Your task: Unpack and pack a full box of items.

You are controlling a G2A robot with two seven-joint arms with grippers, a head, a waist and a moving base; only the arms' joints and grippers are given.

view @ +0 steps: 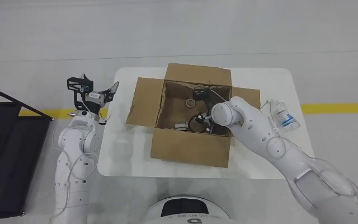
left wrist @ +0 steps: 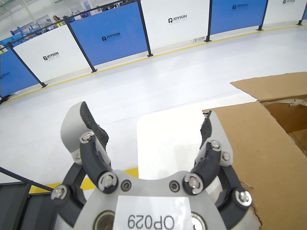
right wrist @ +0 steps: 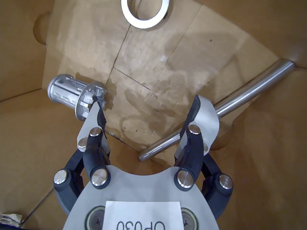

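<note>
White table point(view: 128, 151) with an open cardboard box point(view: 190, 148) on it. Right gripper point(right wrist: 147, 106) is down inside the box, jaws wide, nothing between them. Steel rod point(right wrist: 251, 87) passes behind one finger. Ribbed metal hub point(right wrist: 69, 92) sits just outside the other fingertip. Metal ring point(right wrist: 145, 2) lies well ahead of the jaws. Left gripper point(left wrist: 146, 114) is also wide and empty, beside the box flap.
</note>
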